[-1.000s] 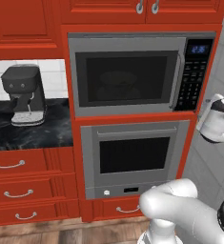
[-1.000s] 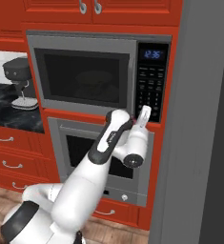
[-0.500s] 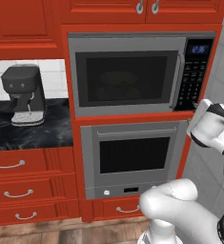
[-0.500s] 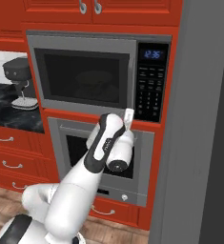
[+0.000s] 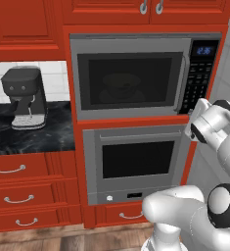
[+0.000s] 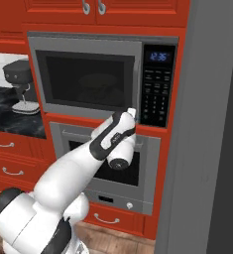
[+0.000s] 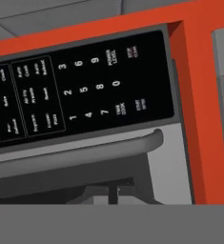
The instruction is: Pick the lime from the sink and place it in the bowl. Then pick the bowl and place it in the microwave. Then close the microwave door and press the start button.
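Gripper [image 6: 132,112] jaws pressed together, empty, just below microwave [image 6: 88,79] keypad [image 6: 156,94]; misaligned push risks hitting wrong key

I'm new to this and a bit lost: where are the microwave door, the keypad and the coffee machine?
microwave door [image 5: 131,81], left base view, on its dark glass window.
keypad [image 6: 155,96], right base view, middle of the black button panel.
coffee machine [image 5: 24,98], left base view, on its dark front.

A dark coffee machine [image 5: 25,98] stood on the black marbled worktop [image 5: 38,137] (against the tiled wall), above red drawers [image 5: 28,191].
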Controlling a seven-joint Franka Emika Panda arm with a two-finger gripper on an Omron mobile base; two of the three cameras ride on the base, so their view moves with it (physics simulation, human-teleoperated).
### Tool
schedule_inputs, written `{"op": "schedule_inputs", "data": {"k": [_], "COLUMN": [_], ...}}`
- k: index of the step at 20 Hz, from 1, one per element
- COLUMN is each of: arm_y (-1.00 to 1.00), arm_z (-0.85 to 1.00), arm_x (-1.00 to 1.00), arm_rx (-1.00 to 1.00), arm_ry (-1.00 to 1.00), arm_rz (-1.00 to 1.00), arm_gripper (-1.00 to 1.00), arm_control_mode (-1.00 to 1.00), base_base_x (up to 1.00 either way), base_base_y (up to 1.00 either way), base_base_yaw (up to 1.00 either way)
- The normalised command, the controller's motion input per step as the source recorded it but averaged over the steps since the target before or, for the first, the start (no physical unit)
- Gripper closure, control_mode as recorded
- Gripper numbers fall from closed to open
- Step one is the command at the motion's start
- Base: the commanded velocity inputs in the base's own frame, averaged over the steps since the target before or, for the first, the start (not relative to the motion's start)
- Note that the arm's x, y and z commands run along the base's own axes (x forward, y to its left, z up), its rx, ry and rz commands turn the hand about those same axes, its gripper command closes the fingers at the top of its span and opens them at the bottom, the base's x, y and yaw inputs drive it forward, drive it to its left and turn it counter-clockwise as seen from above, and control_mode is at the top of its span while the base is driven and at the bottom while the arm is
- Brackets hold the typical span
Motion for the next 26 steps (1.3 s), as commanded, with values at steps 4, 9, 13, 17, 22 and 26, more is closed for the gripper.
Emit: {"op": "schedule_inputs", "data": {"k": [4, 9, 13, 17, 22, 26], "arm_y": [-0.29, -0.34, -0.26, -0.03, 0.00, -0.01], "arm_z": [-0.09, -0.08, -0.02, 0.00, 0.00, 0.00], "arm_x": [0.32, 0.25, 0.18, 0.14, 0.07, 0.02], "arm_rx": [0.00, 0.00, 0.00, 0.00, 0.00, 0.00], "arm_ry": [0.00, 0.00, 0.00, 0.00, 0.00, 0.00], "arm_rz": [0.00, 0.00, 0.00, 0.01, 0.03, 0.02], "arm_gripper": [1.00, 1.00, 1.00, 1.00, 1.00, 1.00], "arm_control_mode": [-1.00, -1.00, -1.00, -1.00, -1.00, -1.00], "base_base_x": [0.00, 0.00, 0.00, 0.00, 0.00, 0.00], "base_base_y": [0.00, 0.00, 0.00, 0.00, 0.00, 0.00], "base_base_yaw": [0.00, 0.00, 0.00, 0.00, 0.00, 0.00]}}
